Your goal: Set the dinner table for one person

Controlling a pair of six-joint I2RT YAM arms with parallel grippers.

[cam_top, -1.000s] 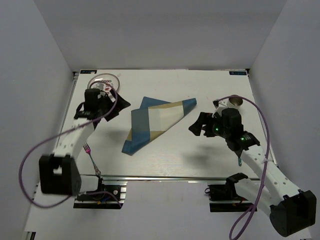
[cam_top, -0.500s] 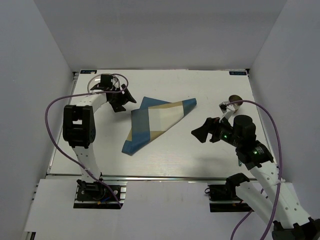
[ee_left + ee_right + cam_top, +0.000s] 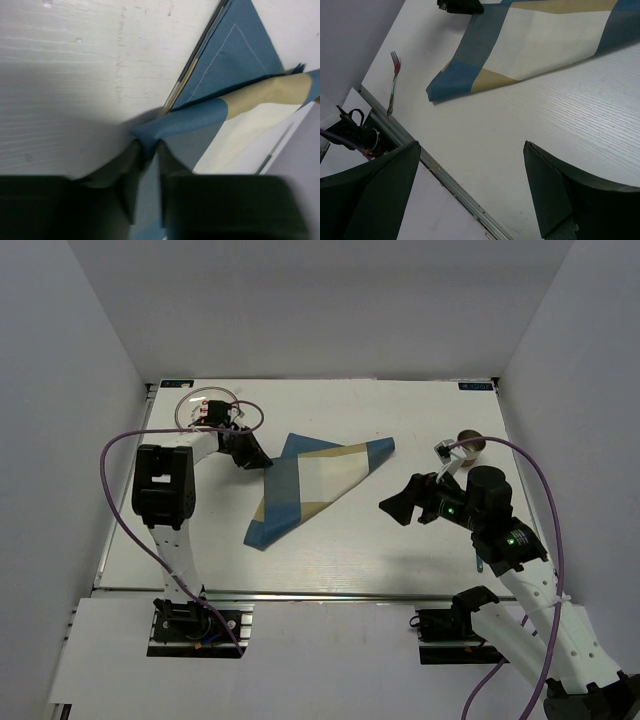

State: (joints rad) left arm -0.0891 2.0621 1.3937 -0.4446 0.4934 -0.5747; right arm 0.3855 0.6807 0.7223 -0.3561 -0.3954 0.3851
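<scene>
The dinner table (image 3: pixel 350 550) is a white top with a metal rail along its near edge. On it lies a folded blue-and-tan checked placemat (image 3: pixel 315 480) (image 3: pixel 535 40). My left gripper (image 3: pixel 255 452) (image 3: pixel 148 147) is at the cloth's back-left corner, shut on a pinched-up blue fold of the placemat (image 3: pixel 200 115). My right gripper (image 3: pixel 392 505) (image 3: pixel 471 145) hovers over bare tabletop to the right of the cloth, open with nothing between its fingers. A fork (image 3: pixel 394 80) lies near the front-left rail; the top view hides it behind my left arm.
A round plate (image 3: pixel 190 405) sits at the back left corner, just behind my left gripper. A metal cup (image 3: pixel 470 443) stands at the back right behind my right arm. A thin utensil (image 3: pixel 480 565) lies partly under my right arm. White walls enclose the table.
My left gripper has moved well down onto the placemat's back-left corner and closed on a fold of it. My right arm has risen and shifted sideways.
</scene>
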